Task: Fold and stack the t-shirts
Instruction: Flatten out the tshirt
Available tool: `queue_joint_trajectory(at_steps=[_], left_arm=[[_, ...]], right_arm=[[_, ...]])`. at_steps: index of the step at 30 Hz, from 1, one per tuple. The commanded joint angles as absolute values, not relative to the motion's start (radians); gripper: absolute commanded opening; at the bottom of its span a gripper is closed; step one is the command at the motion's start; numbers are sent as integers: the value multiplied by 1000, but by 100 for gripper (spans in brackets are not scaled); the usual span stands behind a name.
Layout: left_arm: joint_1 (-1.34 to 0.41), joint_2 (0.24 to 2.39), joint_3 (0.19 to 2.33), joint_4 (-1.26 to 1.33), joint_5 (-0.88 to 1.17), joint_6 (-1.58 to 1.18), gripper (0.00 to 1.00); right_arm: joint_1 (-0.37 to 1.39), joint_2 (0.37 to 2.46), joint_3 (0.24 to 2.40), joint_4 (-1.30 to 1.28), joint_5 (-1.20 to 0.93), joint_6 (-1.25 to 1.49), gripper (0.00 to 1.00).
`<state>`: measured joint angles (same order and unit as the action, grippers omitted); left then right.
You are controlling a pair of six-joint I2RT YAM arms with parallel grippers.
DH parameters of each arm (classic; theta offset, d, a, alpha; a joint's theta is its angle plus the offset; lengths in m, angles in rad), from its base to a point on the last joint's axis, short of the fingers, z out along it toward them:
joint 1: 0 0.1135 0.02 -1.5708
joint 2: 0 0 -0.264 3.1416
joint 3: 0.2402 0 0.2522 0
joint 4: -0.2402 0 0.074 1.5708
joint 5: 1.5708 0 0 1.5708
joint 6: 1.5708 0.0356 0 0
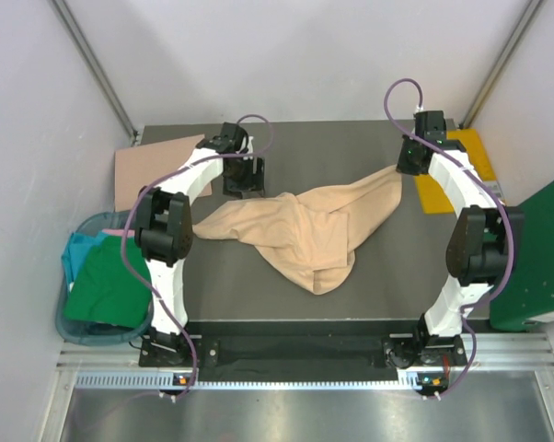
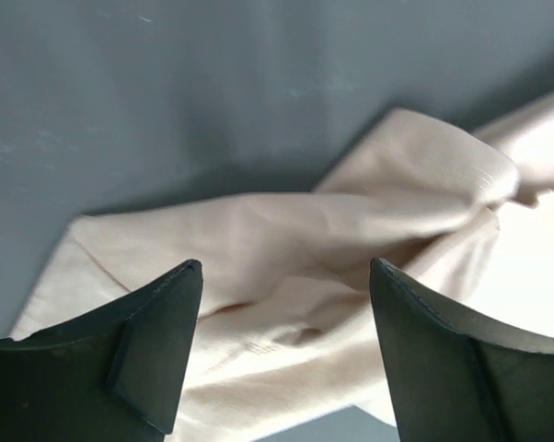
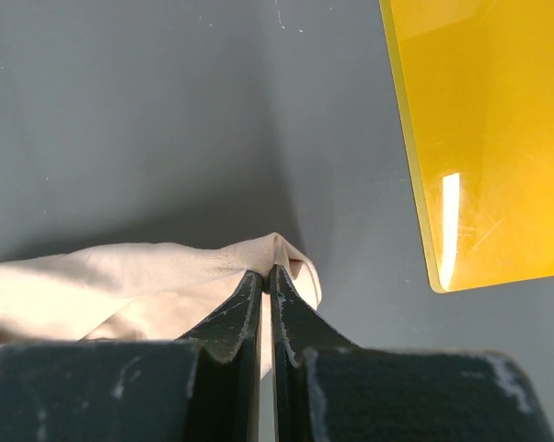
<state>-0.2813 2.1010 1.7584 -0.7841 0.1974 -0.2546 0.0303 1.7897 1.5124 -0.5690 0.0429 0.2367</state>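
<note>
The right claw is clamped on one corner of the shirt, crumpled mid-tabletop, probably to stretch it flat, while the left claw hangs spread above the opposite end.

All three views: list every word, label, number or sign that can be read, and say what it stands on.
No readable text in any view.
The beige t-shirt, the green t-shirt and the yellow board are plain, with no print or label showing.
The small coloured marks at the near edge are too small to read.
</note>
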Motion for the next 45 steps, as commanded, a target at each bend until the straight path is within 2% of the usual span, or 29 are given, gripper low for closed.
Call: queue_joint_trajectory(at_steps=[1, 4, 7, 8, 9, 10, 11, 17, 21, 26, 34, 39, 40, 41, 42, 44, 45], left_arm=[[-330, 2002, 1730, -793, 250, -229, 77], [-357, 2009, 1713, -833, 255, -215, 75], [-374, 1996, 1691, -851, 256, -203, 64], [-377, 1990, 1683, -853, 255, -202, 47], [-377, 1983, 1672, -859, 253, -201, 37], [-377, 1976, 1666, -873, 250, -199, 23], [-379, 1971, 1655, -879, 233, -199, 0], [-379, 1878, 1634, -931, 137, -207, 0], [-379, 1703, 1577, -931, 121, -203, 0], [-387, 1450, 1346, -925, 98, -186, 0], [-387, 1214, 1073, -1089, 87, -271, 0], [-388, 1216, 1135, -1259, 64, -385, 0], [-388, 1218, 1150, -1275, 64, -388, 12], [-388, 1213, 1158, -1267, 60, -388, 54], [-390, 1203, 1166, -1250, 51, -388, 72], [-390, 1181, 1209, -1157, 34, -373, 94], [-390, 1177, 1230, -1119, 31, -370, 99]], right_arm=[[23, 1802, 1509, -532, 34, 235, 0], [23, 1807, 1511, -531, 32, 236, 0], [25, 1809, 1514, -531, 34, 232, 0], [23, 1809, 1514, -531, 35, 232, 0], [23, 1807, 1514, -531, 37, 232, 0], [25, 1809, 1513, -532, 37, 232, 0], [23, 1809, 1511, -531, 37, 230, 0], [25, 1807, 1503, -526, 38, 236, 0], [20, 1821, 1522, -522, 49, 239, 0], [17, 1871, 1568, -520, 38, 261, 0], [15, 1945, 1646, -545, 32, 275, 0], [15, 1968, 1674, -561, 34, 272, 0], [15, 1971, 1674, -563, 34, 275, 0], [17, 1974, 1675, -563, 32, 275, 0], [17, 1976, 1675, -561, 31, 276, 0], [17, 1980, 1672, -560, 26, 278, 0], [17, 1980, 1669, -560, 23, 279, 0]])
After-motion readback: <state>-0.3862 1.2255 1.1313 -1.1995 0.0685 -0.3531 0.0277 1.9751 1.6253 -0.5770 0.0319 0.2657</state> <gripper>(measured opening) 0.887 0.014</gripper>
